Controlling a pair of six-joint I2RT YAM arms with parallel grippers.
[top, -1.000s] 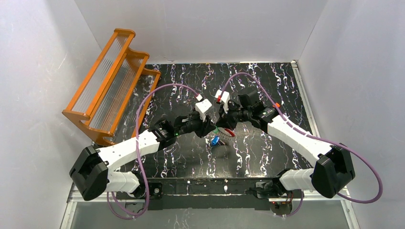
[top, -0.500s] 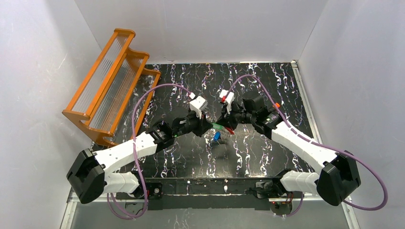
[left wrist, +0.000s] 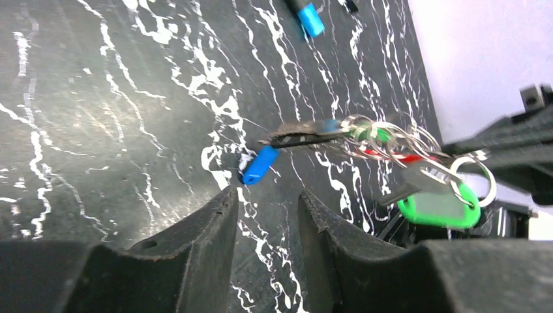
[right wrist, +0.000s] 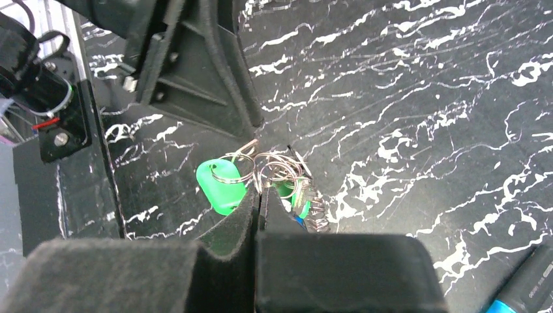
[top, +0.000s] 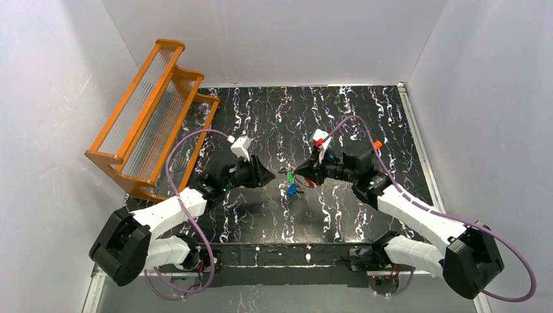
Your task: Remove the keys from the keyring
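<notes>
The keyring [right wrist: 277, 166] is a tangle of silvery rings with the keys on it: a green-headed key [right wrist: 222, 186], a blue-headed key [left wrist: 261, 165] and a red one [left wrist: 391, 156]. My right gripper [right wrist: 257, 195] is shut on the keyring and holds the bunch [top: 291, 182] well above the table, with the blue key hanging in the air. My left gripper [left wrist: 267, 195] is open and empty, a short way left of the bunch and not touching it. In the top view the left gripper [top: 269, 175] and right gripper [top: 298, 173] face each other across the keys.
An orange slatted rack [top: 153, 111] leans at the back left. A black marker with a blue tip [left wrist: 306, 14] lies beyond the keys; it also shows in the right wrist view [right wrist: 522, 287]. An orange-tipped marker [top: 377, 145] lies by the right arm. White walls enclose the black marbled table [top: 261, 117].
My left gripper has pulled back to the left, away from the keys, and is now open and clear of them. My right gripper kept the keyring and barely moved.
</notes>
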